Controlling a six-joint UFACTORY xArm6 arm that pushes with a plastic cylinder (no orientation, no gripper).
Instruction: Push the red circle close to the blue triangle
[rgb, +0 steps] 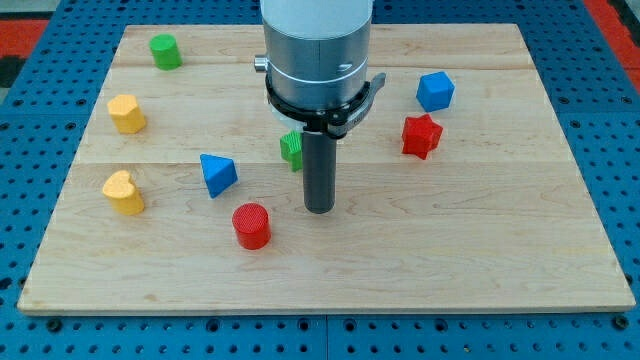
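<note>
The red circle (252, 225) sits on the wooden board (450, 250) at the lower middle-left. The blue triangle (217, 174) lies just above and to the left of it, a short gap apart. My tip (319, 209) is to the right of the red circle and slightly above it, not touching it. The rod hangs from the grey arm housing (316, 50) at the view's top centre.
A green block (291, 149) sits partly hidden behind the rod. A red star-like block (421, 136) and a blue block (435, 91) are at the right. Two yellow blocks (127, 114) (123, 193) are at the left, and a green cylinder (165, 51) is at the top left.
</note>
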